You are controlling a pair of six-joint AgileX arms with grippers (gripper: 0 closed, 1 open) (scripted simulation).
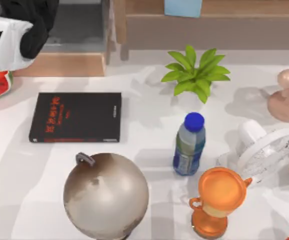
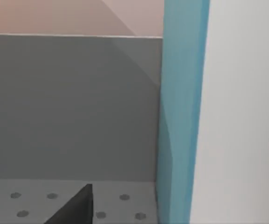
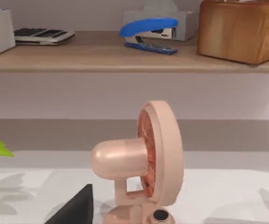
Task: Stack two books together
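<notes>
White tabletop holds the black book (image 1: 75, 117), flat below my left arm. Close before my left jaws stands the blue book (image 2: 181, 112) upright — reaching step, I judge; their opening I cannot tell. Next: close on it squarely.

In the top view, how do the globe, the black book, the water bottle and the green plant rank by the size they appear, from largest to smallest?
1. Globe.
2. Black book.
3. Green plant.
4. Water bottle, close to the plant, and it stands upright toward the camera, so this is unsure.
</notes>
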